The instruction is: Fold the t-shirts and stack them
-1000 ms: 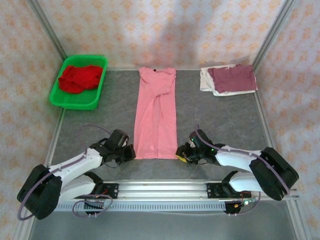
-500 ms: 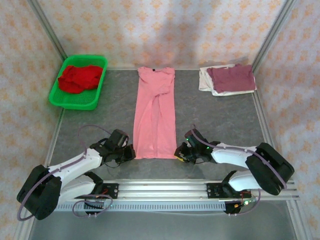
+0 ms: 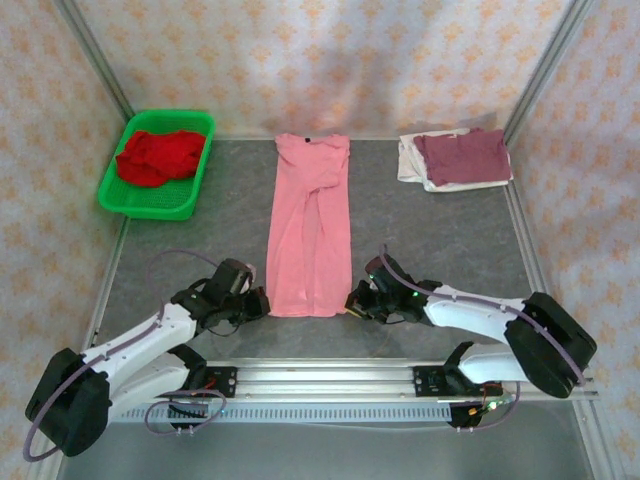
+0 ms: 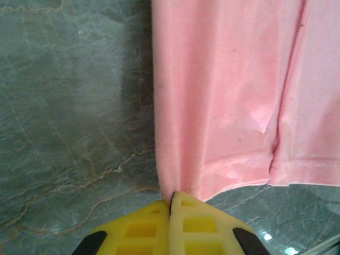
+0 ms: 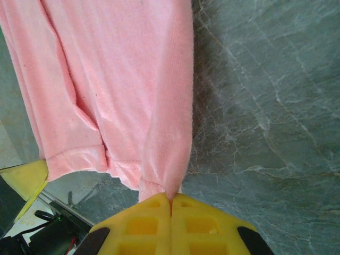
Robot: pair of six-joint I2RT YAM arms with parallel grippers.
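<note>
**STATUS: BOTH HEM CORNERS GRIPPED, CROSS FOLD PENDING**

Since the earlier frame my right arm has slid in toward 9 o'clock, and its right pincer [image 5: 171,199] has gone from parted to clenched on the near right hem corner of the salmon-pink t-shirt [image 3: 308,225]. The left pincer [image 4: 171,201] has not changed: it is clamped on the near left hem corner, with a pinch of cloth drawn up between the yellow pads.

Location: the shirt lies flat at the centre of the desk [image 3: 440,240] as a narrow strip, collar at 12 o'clock and hem at 6 o'clock.

Progress, as I judge it:
1. Done: a maroon t-shirt [image 3: 465,155] lies folded on an off-white t-shirt [image 3: 410,160] at 2 o'clock.
2. In hand: the pink shirt looks folded lengthwise. The hem-to-collar fold and the transfer to the stack remain.
3. Not started: a red t-shirt [image 3: 155,155] sits crumpled in the green basket [image 3: 190,205] at 10 o'clock.

Markings: there is a small dark spot at the pink collar, possibly a tag, too small to read. I can read no writing anywhere.
</note>
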